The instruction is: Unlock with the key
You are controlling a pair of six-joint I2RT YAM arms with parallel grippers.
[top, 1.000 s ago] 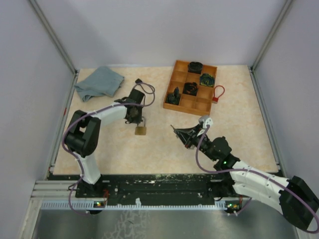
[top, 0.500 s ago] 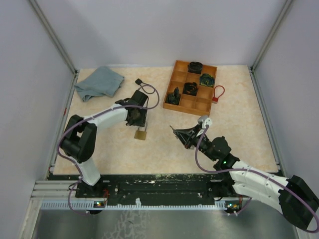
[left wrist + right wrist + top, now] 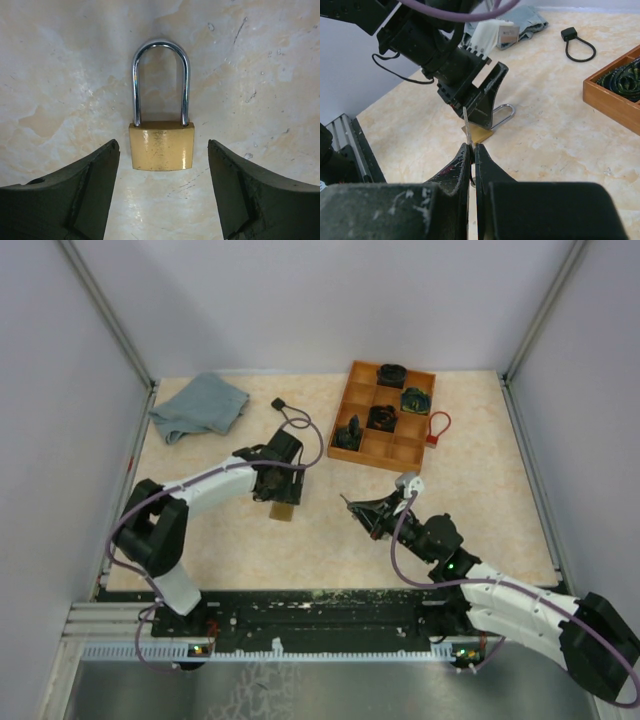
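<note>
Padlock point(image 3: 161, 147) is lying flat on the tabletop point(image 3: 220, 540), with its long axis running body-to-shackle straight away from the left wrist. Left fingers point(image 3: 80, 190) are standing released, straddling the brass body on either side without touching it. Right fingers point(image 3: 465, 170) are clenching the key point(image 3: 466, 127), its blade aiming toward the padlock from the padlock's right, well apart. Left fingers are the nearer pair, so they're probably gripping the lock body first. Keyway isn't showing.

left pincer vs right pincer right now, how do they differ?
Left pincer is open; right pincer is shut. Left pincer holds nothing and straddles the padlock without touching it; right pincer grips the key, blade sticking out past its tips. Left pincer points down at the table; right pincer sits apart, aimed toward the padlock. Both are black and two-fingered.
</note>
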